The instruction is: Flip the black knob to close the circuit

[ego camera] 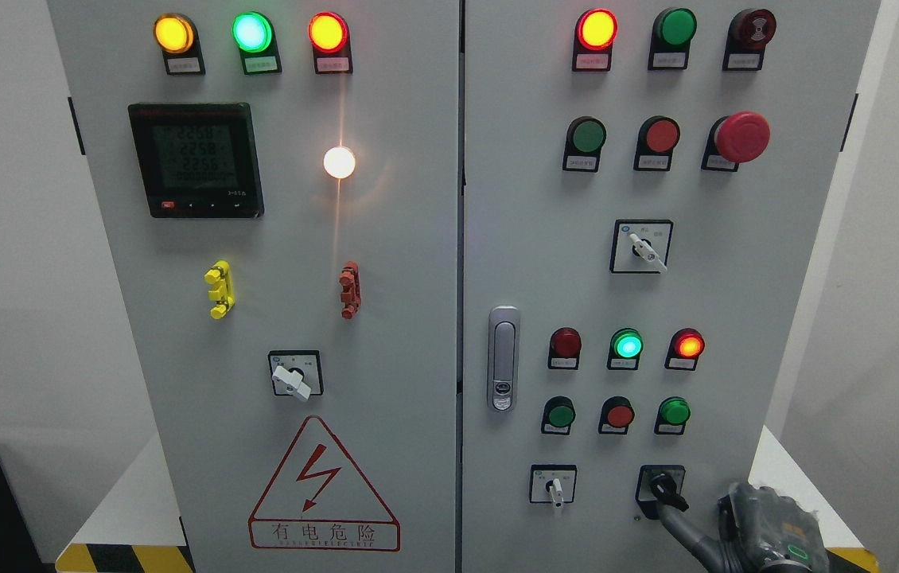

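The black knob [663,486] sits on a black square plate at the lower right of the grey cabinet's right door [768,302], with its handle pointing down and to the right. My right hand [764,532] comes in at the bottom right corner, just right of and below the knob. One grey finger [684,532] stretches up and left from it and reaches the knob's lower edge. The hand grips nothing. My left hand does not show.
A white-handled selector switch [554,485] is left of the black knob. Rows of lamps and push buttons [620,414] sit above it, and a door latch [503,358] is near the centre seam. A red mushroom stop button [741,137] protrudes at the upper right.
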`<state>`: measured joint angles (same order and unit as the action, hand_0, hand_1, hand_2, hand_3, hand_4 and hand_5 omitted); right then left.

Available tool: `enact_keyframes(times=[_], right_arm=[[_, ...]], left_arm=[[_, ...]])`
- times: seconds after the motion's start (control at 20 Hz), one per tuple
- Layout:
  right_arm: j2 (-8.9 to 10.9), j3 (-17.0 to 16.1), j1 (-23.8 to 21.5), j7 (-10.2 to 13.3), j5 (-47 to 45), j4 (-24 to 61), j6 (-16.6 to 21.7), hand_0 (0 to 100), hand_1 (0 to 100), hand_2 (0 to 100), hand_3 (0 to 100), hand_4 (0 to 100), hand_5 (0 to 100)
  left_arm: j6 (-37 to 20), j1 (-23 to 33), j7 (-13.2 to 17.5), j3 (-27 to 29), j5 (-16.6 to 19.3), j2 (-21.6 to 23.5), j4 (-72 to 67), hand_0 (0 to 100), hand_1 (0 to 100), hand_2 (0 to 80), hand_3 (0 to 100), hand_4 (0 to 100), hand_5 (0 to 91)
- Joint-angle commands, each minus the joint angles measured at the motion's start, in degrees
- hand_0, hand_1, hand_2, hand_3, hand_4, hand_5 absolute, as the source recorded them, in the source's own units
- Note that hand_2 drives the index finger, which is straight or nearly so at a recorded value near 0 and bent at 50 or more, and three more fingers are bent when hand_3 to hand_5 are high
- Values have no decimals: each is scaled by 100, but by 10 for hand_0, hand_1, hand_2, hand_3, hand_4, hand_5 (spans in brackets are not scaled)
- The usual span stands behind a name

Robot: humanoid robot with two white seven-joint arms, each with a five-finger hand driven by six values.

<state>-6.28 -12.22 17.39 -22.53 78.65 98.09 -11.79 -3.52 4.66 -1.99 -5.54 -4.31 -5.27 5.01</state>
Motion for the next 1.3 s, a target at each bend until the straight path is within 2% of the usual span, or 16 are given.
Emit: enact_keyframes(times=[0.0, 0.25, 0.55, 0.7, 0.85, 0.9, 1.0, 1.1, 1.15, 1.2, 1.25], right_arm=[[-145, 237, -157, 12, 1, 131, 37, 0, 0, 901, 1000, 958, 953], [-145, 448, -350, 3, -17, 395, 28, 0, 0, 900, 1000, 955, 952], [-136, 712, -693, 20, -552, 974, -7, 0, 0, 884, 1000, 950, 947], [-136, 765, -886, 29, -780, 1308, -16, 0, 0, 831, 1000, 927, 921], [-136, 800, -1158, 29, -1420, 1660, -103, 0, 5, 755, 1000, 884, 853], [-136, 800, -1255, 29, -1736, 1774, -217, 0, 9, 685, 988, 868, 800], [-128, 800, -1439, 29, -2474, 2020, -568, 0, 15, 605, 918, 835, 726], [-128, 748, -1545, 73, -3352, 2161, -815, 0, 16, 451, 770, 710, 594], [-128, 704, -1589, 204, -3826, 2171, -816, 0, 15, 419, 728, 678, 564], [-119, 608, -1650, 405, -4336, 2171, -816, 0, 12, 340, 619, 611, 499], [-119, 520, -1729, 572, -4828, 2171, -807, 0, 3, 264, 492, 499, 419]], left_arm=[[0, 0, -4, 0, 0, 0, 0, 120, 556, 0, 0, 0, 0], [0, 0, -4, 0, 0, 0, 0, 120, 556, 0, 0, 0, 0], [0, 0, -4, 0, 0, 0, 0, 120, 556, 0, 0, 0, 0], [0, 0, -4, 0, 0, 0, 0, 120, 556, 0, 0, 0, 0], [0, 0, -4, 0, 0, 0, 0, 120, 556, 0, 0, 0, 0], [0, 0, -4, 0, 0, 0, 0, 120, 556, 0, 0, 0, 0], [0, 0, -4, 0, 0, 0, 0, 120, 556, 0, 0, 0, 0], [0, 0, -4, 0, 0, 0, 0, 120, 556, 0, 0, 0, 0], [0, 0, -4, 0, 0, 0, 0, 120, 556, 0, 0, 0, 0], [0, 0, -4, 0, 0, 0, 0, 120, 556, 0, 0, 0, 0], [0, 0, -4, 0, 0, 0, 0, 120, 556, 0, 0, 0, 0]])
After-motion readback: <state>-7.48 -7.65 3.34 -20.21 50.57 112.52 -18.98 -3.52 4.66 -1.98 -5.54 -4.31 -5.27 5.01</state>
